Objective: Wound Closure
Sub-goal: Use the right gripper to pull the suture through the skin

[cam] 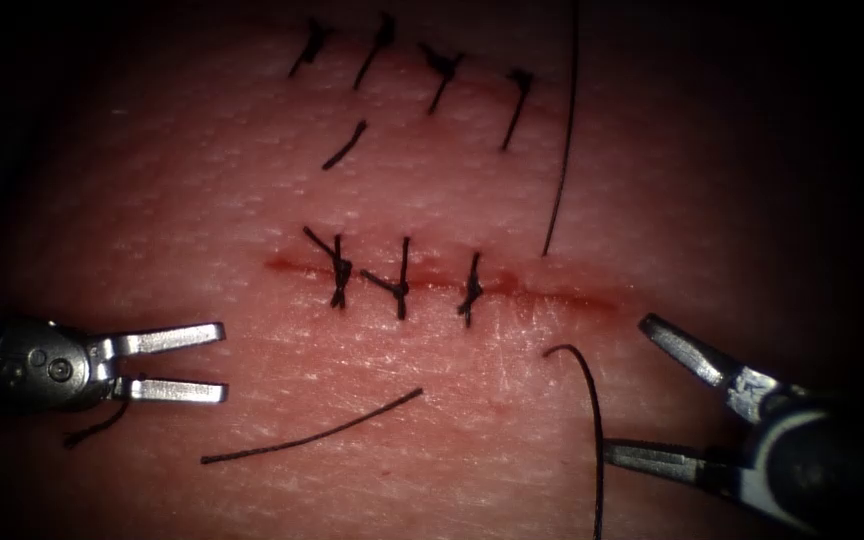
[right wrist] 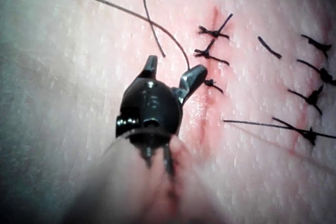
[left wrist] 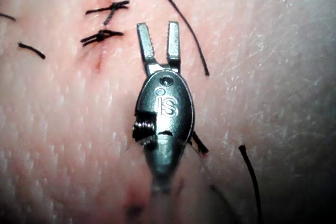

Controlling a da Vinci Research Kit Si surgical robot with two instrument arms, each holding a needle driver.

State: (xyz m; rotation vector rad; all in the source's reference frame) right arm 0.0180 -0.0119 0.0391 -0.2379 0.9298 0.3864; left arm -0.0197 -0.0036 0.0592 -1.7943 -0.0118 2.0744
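Endoscope, tissue (cam: 202,200): pork belly w/ a horizontal cut (cam: 552,295) across the middle; red fluid (cam: 607,300) along its open right end.
Endoscope, stitches (cam: 400,283): three knotted ones across the cut's left and mid part; a second row of four up top (cam: 442,70).
Endoscope, thread (cam: 592,420): comes out of the tissue just below the cut's right end, arcs down just left of the right tool's lower jaw tip; another strand (cam: 562,130) runs up from just above the cut.
Endoscope, cut end of thread (cam: 312,435): loose, lying below the stitches; a short one (cam: 345,146) between the two rows.
Endoscope, left end effector (cam: 222,361): left of the cut and below it, jaws apart, holds nothing.
Endoscope, right end effector (cam: 624,388): lower right, jaws wide apart, holds nothing.
Needle: can't tell where it is.
L wrist, left end effector (left wrist: 158,27): jaws apart, empty, over bare tissue beside the stitches (left wrist: 102,36).
R wrist, right end effector (right wrist: 176,65): jaws spread, thread (right wrist: 173,38) curving down to one jaw; can't tell if touching. Cut (right wrist: 202,124) just beside.
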